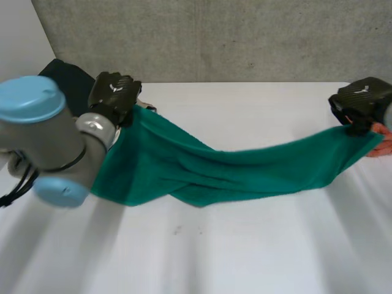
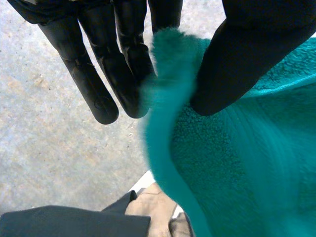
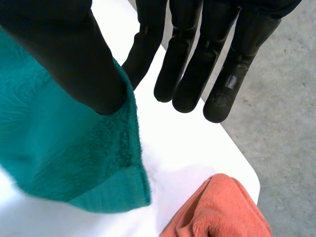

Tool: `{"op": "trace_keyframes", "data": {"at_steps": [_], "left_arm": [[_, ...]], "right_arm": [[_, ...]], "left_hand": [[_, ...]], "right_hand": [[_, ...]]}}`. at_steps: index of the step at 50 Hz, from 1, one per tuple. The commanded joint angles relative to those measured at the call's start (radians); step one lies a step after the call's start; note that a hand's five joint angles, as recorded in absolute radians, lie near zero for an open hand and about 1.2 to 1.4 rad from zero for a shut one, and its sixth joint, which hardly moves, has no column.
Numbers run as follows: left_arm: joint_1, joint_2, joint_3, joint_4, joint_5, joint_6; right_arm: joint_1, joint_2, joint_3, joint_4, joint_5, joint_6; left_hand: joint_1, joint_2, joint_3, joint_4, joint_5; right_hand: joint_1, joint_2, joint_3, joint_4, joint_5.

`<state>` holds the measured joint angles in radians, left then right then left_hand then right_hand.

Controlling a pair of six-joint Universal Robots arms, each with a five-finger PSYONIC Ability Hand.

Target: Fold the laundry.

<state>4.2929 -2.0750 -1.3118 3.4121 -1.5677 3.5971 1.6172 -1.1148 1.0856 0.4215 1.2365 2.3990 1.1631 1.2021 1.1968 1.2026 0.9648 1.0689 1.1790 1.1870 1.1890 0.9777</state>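
Green towel [image 1: 233, 168], pinched by left hand [image 1: 113, 92] and right hand [image 1: 361, 101], spans white table [image 1: 245, 245] before grey wall [image 1: 214, 37].

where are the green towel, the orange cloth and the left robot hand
green towel [image 1: 202, 165]: head view, its sagging middle
orange cloth [image 3: 222, 207]: right wrist view, its bunched top
left robot hand [image 1: 113, 92]: head view, back of the hand

Towel [image 1: 214, 171] across table [image 1: 245, 251]; second cloth [image 3: 222, 207] at right
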Motion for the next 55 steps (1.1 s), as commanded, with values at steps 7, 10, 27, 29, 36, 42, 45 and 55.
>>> {"op": "trace_keyframes", "data": {"at_steps": [7, 10, 27, 29, 36, 42, 45, 55], "left_arm": [[0.005, -0.273, 0.817, 0.231, 0.006, 0.0], [0.011, -0.272, 0.887, 0.282, 0.002, -0.001], [0.044, -0.017, 0.096, 0.329, 0.06, -0.047], [0.042, -0.011, 0.022, 0.328, 0.075, -0.047], [0.03, -0.002, -0.234, 0.306, 0.11, -0.035], [0.033, 0.015, -0.317, 0.28, 0.11, -0.037], [0.041, 0.021, -0.319, 0.268, 0.109, -0.038], [0.042, 0.046, -0.267, 0.265, 0.101, -0.049]], "right_arm": [[0.102, 0.176, -0.348, -0.723, 0.165, 0.342], [0.109, 0.144, -0.377, -0.822, 0.233, 0.347], [0.112, -0.036, 0.032, -0.787, 0.077, 0.35], [0.109, -0.037, 0.097, -0.77, 0.049, 0.345], [0.052, 0.013, 0.325, -0.653, -0.043, 0.307], [0.01, 0.059, 0.401, -0.523, -0.066, 0.169], [0.0, 0.101, 0.393, -0.472, -0.069, 0.172], [-0.003, 0.188, 0.315, -0.458, -0.055, 0.35]], "left_hand": [[0.233, 0.194, 0.199, 0.194, 0.257], [0.233, 0.194, 0.199, 0.194, 0.257], [0.233, 0.194, 0.199, 0.194, 0.257], [0.233, 0.194, 0.199, 0.194, 0.257], [0.233, 0.194, 0.199, 0.194, 0.257], [0.233, 0.194, 0.199, 0.194, 0.257], [0.233, 0.194, 0.199, 0.194, 0.257], [0.233, 0.194, 0.199, 0.194, 0.257]], "right_hand": [[0.327, 0.217, 0.209, 0.207, 0.244], [0.327, 0.217, 0.209, 0.207, 0.244], [0.327, 0.217, 0.209, 0.207, 0.244], [0.327, 0.217, 0.209, 0.207, 0.244], [0.327, 0.217, 0.209, 0.207, 0.244], [0.327, 0.217, 0.209, 0.207, 0.244], [0.327, 0.217, 0.209, 0.207, 0.244], [0.031, -0.079, -0.087, -0.089, -0.053]]}}
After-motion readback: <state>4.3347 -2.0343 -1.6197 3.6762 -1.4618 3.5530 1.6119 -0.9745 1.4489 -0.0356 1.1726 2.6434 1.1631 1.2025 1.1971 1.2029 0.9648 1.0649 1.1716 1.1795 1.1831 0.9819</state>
